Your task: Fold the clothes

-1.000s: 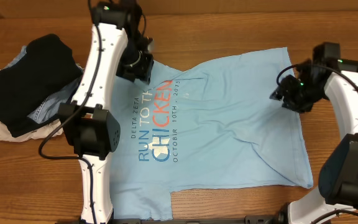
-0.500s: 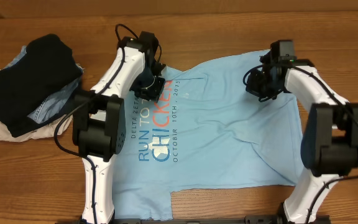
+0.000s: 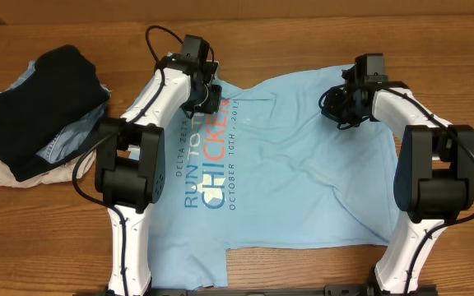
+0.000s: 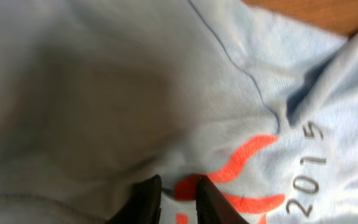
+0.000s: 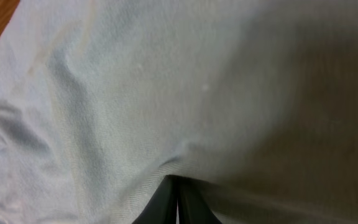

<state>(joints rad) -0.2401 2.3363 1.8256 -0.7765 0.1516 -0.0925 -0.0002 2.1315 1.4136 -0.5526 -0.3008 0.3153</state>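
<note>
1. We see a brown wood-grain counter [image 3: 303, 33] filling the overhead view edge to edge.
2. The light blue T-shirt [image 3: 303, 181] lies spread at its middle, lettering up.
3. A pile of black, denim and cream garments [image 3: 39, 115] sits on the left arm's side, apart from the shirt.
4. The left tool [image 4: 178, 186] rests by the orange lettering, its fingers [image 4: 148, 196] narrowly apart with cloth between; we cannot tell whether it grips.
5. The right tool [image 5: 178, 186] is pressed together, pinching a ridge of the shirt.
</note>
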